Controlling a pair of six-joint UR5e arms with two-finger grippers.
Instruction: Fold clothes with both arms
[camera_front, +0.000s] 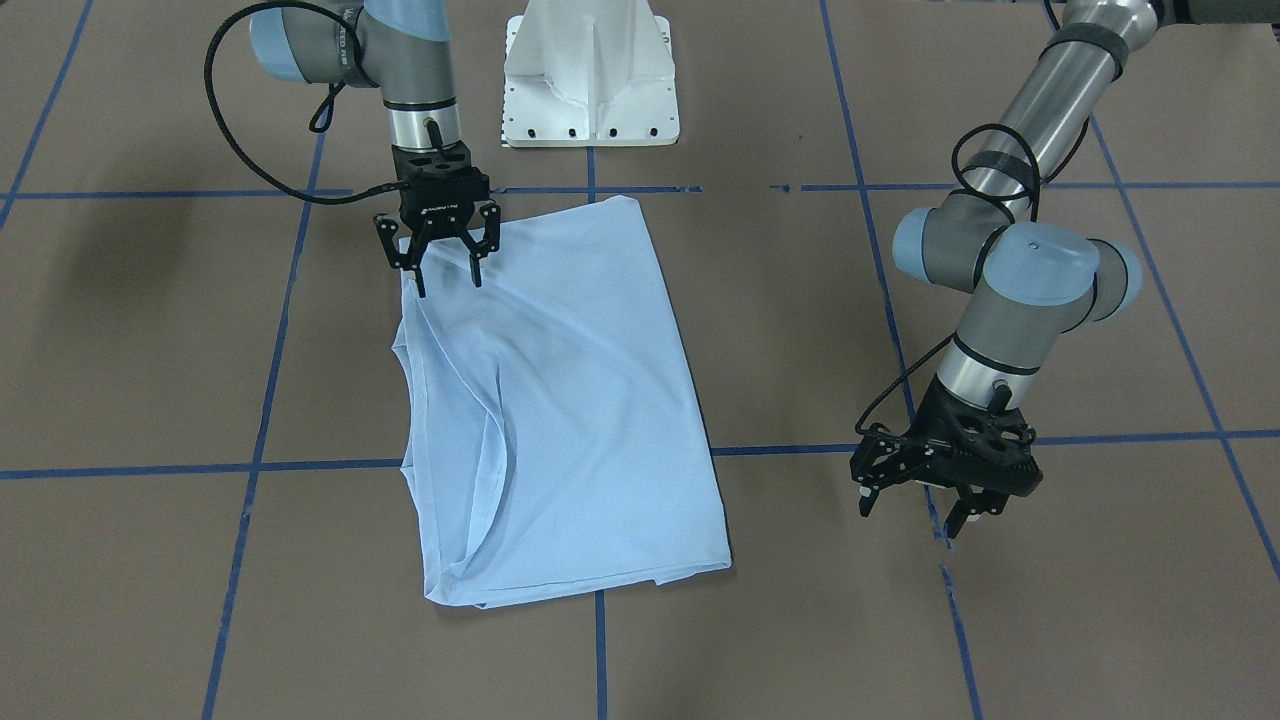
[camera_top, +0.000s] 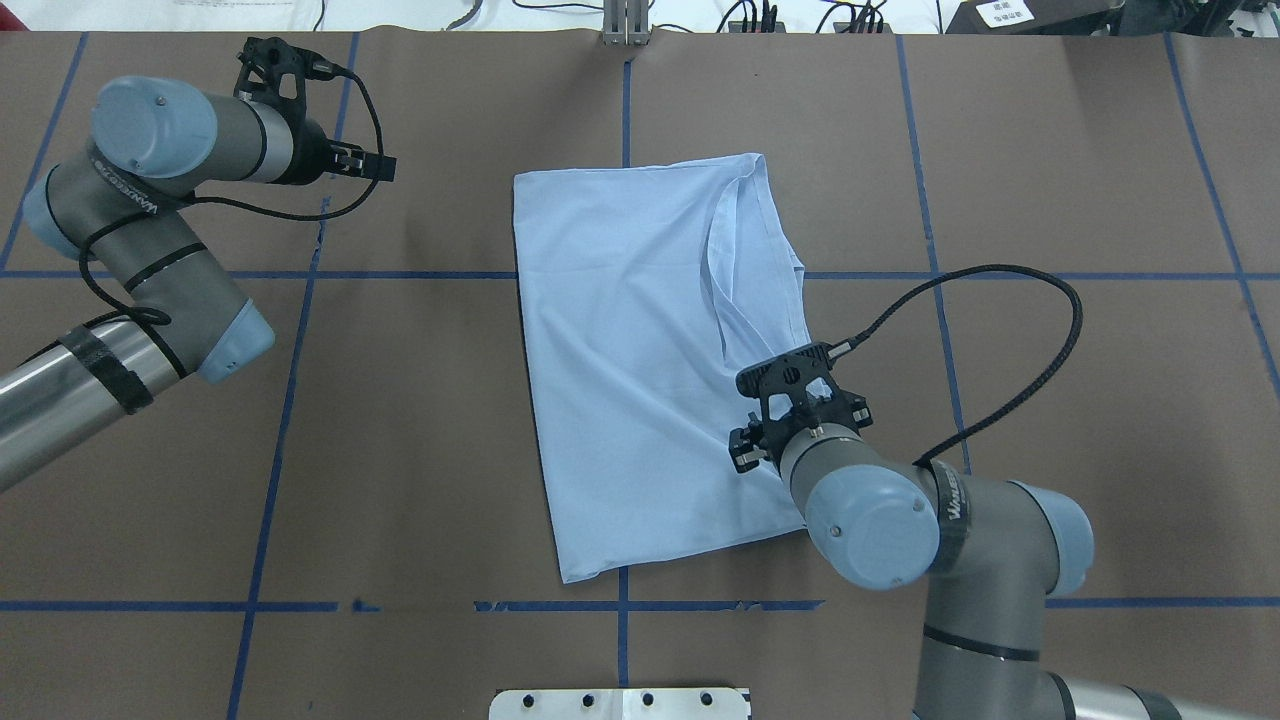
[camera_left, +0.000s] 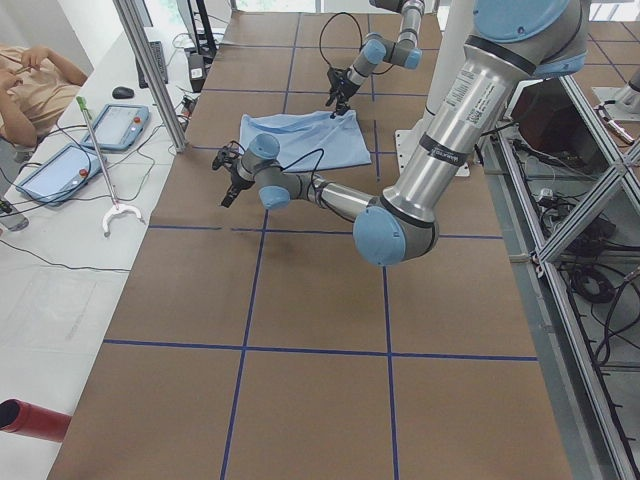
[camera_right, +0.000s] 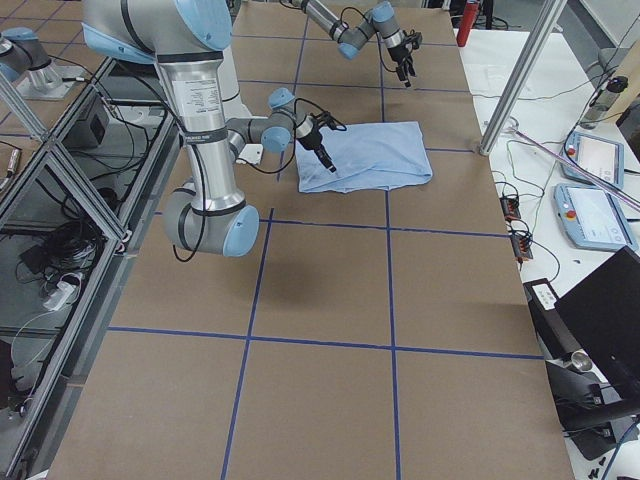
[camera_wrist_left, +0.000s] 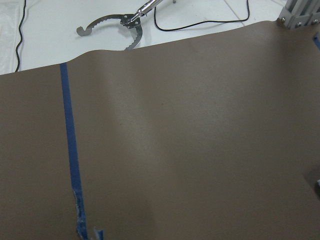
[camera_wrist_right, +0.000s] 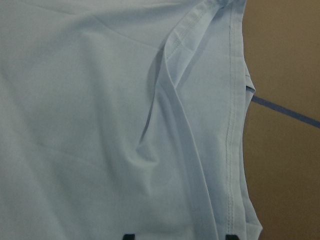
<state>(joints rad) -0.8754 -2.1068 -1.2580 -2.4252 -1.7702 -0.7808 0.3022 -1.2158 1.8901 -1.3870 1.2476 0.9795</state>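
Note:
The pale light-blue T-shirt (camera_front: 570, 400) lies flat on the brown table, folded lengthwise into a long rectangle, with a sleeve fold and seam along one side (camera_wrist_right: 232, 125). Its print is hidden. It also shows in the overhead view (camera_top: 630, 350). My right gripper (camera_front: 447, 272) is open and empty, its fingertips (camera_wrist_right: 129, 236) just above the shirt's side edge near the robot. My left gripper (camera_front: 910, 512) is open and empty, low over bare table, well off the shirt's other side. The overhead view shows it too (camera_top: 365, 163).
The white pedestal base (camera_front: 590, 80) stands at the robot's edge of the table. Blue tape lines (camera_front: 250, 466) grid the brown surface. A metal grabber tool (camera_wrist_left: 120, 27) lies beyond the far table edge. An operator (camera_left: 30, 90) and tablets (camera_left: 120, 125) are at that side.

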